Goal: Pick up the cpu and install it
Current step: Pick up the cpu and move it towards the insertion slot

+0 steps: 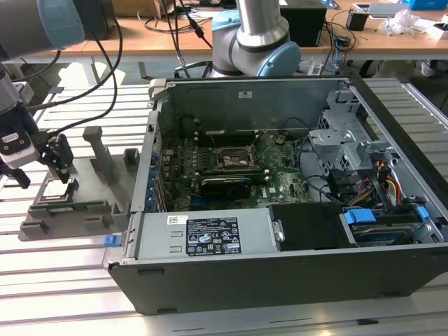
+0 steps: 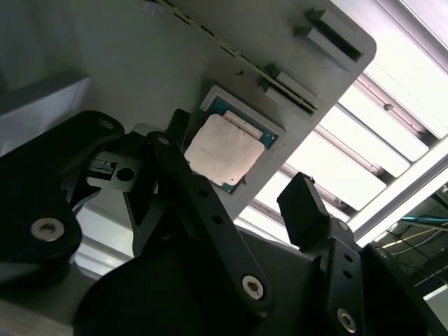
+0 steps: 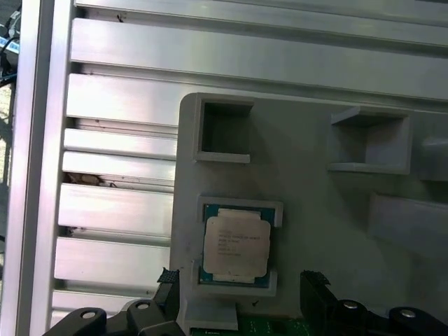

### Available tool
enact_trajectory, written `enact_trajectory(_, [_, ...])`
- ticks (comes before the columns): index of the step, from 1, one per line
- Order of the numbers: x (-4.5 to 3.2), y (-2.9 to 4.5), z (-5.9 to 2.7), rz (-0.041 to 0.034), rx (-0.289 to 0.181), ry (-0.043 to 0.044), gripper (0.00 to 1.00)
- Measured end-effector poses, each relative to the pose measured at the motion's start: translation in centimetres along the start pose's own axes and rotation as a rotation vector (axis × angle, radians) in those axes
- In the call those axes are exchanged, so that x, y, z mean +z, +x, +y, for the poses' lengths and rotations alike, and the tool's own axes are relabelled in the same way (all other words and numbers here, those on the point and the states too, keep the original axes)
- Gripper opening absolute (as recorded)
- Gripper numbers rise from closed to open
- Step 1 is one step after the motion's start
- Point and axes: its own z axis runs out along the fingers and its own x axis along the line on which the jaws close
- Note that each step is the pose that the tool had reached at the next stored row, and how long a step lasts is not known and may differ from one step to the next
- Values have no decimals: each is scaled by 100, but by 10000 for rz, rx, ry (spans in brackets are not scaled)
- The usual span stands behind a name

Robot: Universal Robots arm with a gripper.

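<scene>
Chip: the cpu (image 3: 235,246) lies flat, shiny top up, in a shallow square pocket of the grey tray (image 3: 308,210). A thin green rim shows around the metal.
Chip from the hand: straight ahead of the hand (image 3: 243,280), centred on the gap between its two fingers (image 3: 316,287) and just beyond their tips.
Chip's axis: close to square, so no long side really stands out. Its edges run square to the line joining the two fingertips, with one finger lined up outside each of two opposite edges.
Hand: spread wide, wider than the chip and its pocket, and holding nothing. In the first wrist view each finger stands apart from the chip, with grey tray showing between them.
Contact: I judge there is none yet. Whether the tips are level with the tray's top or a little above it cannot be told.
Tray from the hand: directly under it, resting on the slatted metal table (image 3: 119,210). Other pockets, beyond the chip as seen from the hand, sit empty.
Goal from the hand: the open computer case (image 1: 294,280) is well off toward the exterior view's right, with the socket (image 1: 234,157) on the green board inside it.
Progress: as a judgement, this is the approach for the pick. The chip is not lifted.
</scene>
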Motion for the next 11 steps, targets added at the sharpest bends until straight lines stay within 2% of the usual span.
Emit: enact_trajectory(11, [59, 1, 2, 0, 0, 1, 78])
